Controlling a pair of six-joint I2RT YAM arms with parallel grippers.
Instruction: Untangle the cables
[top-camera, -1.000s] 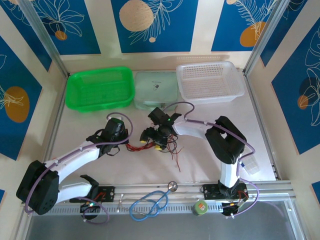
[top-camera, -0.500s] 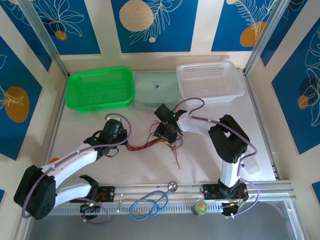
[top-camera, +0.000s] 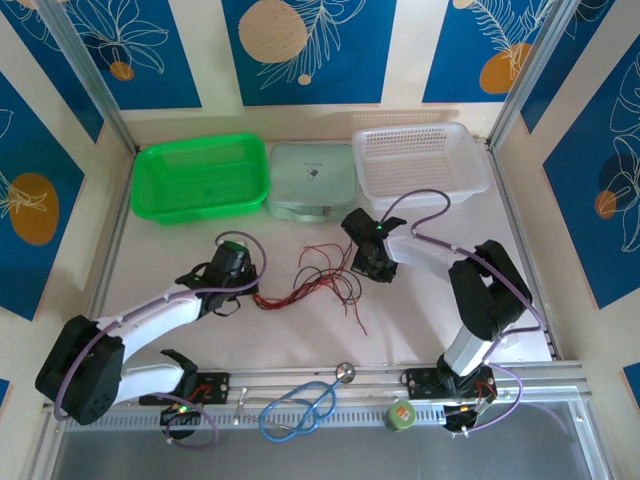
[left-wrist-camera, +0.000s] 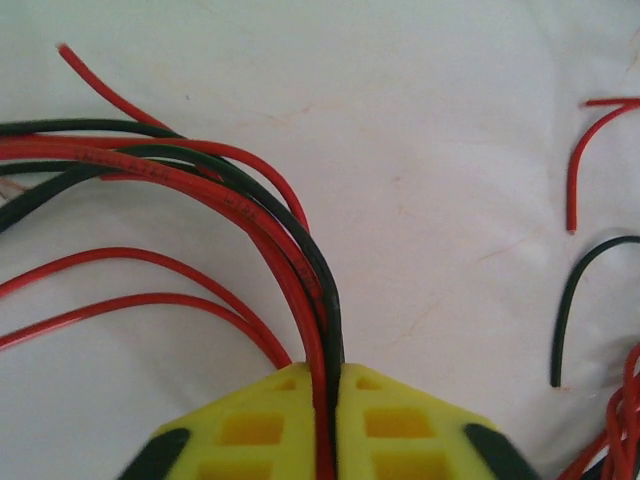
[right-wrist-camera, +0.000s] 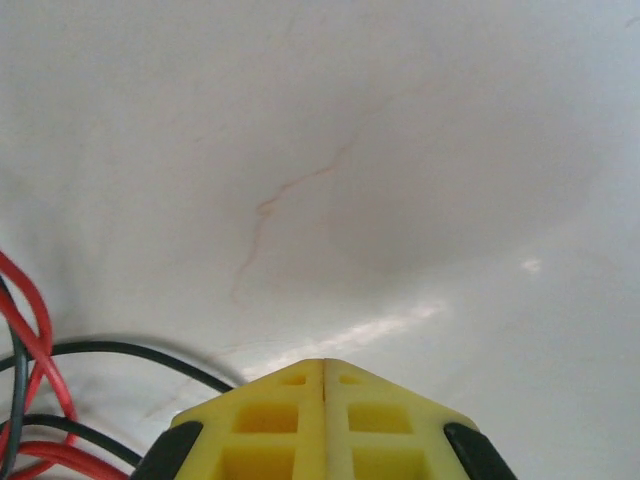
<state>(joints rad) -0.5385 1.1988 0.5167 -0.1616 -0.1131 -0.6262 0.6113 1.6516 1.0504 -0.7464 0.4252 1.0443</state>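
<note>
The cables, thin red and black wires, lie spread in loose loops on the white table between my two arms. My left gripper sits at the left end of the bunch, and its yellow jaws are shut on a few red and black cables that arc away to the left. My right gripper rests at the right side of the bunch. Its jaws are shut flat together with nothing between them, and a few cables lie at its lower left.
A green basket, a pale green lidded box and a white basket line the back of the table. A blue stethoscope and a green roll lie on the front rail.
My right gripper moved away from the bunch, slid right and shut empty. The cables now lie looser and more spread out. My left gripper kept its hold and barely moved.
</note>
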